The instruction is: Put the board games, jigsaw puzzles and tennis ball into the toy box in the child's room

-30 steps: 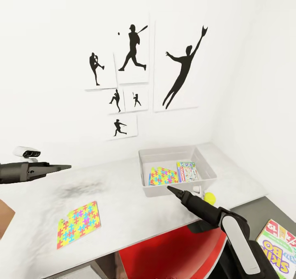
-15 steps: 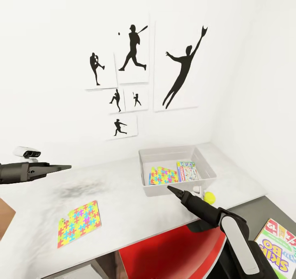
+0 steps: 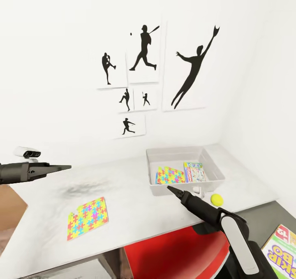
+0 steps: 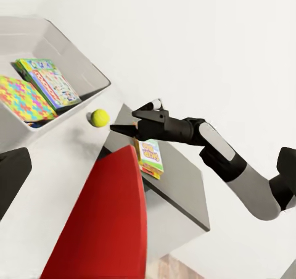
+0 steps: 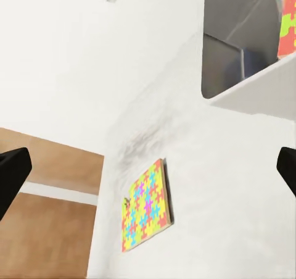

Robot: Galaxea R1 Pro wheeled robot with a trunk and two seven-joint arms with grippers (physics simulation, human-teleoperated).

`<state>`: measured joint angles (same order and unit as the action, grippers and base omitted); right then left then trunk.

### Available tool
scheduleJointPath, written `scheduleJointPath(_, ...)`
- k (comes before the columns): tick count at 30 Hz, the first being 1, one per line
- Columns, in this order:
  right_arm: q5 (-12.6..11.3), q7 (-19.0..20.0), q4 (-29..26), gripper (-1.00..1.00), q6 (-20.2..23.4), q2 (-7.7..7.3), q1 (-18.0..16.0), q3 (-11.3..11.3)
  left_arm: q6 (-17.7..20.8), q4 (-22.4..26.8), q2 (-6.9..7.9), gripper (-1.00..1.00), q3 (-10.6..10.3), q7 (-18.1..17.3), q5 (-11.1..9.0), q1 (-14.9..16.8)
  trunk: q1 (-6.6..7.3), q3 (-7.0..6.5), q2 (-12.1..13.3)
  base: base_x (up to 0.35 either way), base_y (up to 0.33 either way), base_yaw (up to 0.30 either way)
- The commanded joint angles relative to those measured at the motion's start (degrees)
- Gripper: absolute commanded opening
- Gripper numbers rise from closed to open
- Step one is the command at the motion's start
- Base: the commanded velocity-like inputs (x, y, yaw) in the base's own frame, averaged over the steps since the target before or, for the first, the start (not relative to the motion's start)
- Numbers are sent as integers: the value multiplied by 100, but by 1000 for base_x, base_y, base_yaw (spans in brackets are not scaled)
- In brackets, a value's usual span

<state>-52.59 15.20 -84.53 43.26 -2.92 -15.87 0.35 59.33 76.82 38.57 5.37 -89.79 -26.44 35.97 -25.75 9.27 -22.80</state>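
On the pale table (image 3: 131, 205) stands the grey toy box (image 3: 213, 164), with one jigsaw puzzle (image 3: 169, 175) and a blue board game (image 3: 194, 171) inside it. The tennis ball (image 3: 216, 199) lies on the table just in front of the box. A second jigsaw puzzle (image 3: 88, 217) lies flat at the table's left front. My right gripper (image 3: 169, 187) hovers open and empty before the box's front wall. My left gripper (image 3: 65, 167) hangs open and empty over the table's left end. In the right wrist view, my right gripper's fingers stand wide apart by the box.
A white-red-yellow board game (image 3: 283, 250) lies on the lower dark grey cabinet (image 3: 255, 217) to the right. A red chair (image 3: 172, 250) is tucked under the table's front edge. Black baseball silhouettes (image 3: 193, 73) hang on the white wall behind.
The whole picture has slid to the right, so the camera has turned left. Both arms keep the same pose and nothing on the table has moved.
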Motion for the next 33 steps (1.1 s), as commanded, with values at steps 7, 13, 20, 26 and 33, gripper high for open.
scheduleJointPath(7,3,10,-3,100,16,1,-4,0,61,0,-1,100,-8,-21,3,7,-3,12,-12,-23,8,276)
scheduleJointPath(13,4,6,4,100,14,7,-4,0,61,0,1,100,-8,-21,-1,7,-3,12,-12,-80,51,282)
scheduleJointPath(20,4,7,6,100,7,13,-4,7,61,0,0,100,-7,-21,-2,7,-3,18,-12,-19,12,262)
scheduleJointPath(26,5,3,4,100,7,19,-4,11,61,0,-5,100,-5,-21,-2,7,-3,21,-12,-2,1,70)
scheduleJointPath(33,5,1,6,100,7,27,-4,17,61,0,-5,100,-4,-21,-2,7,-3,21,-12,0,0,8)
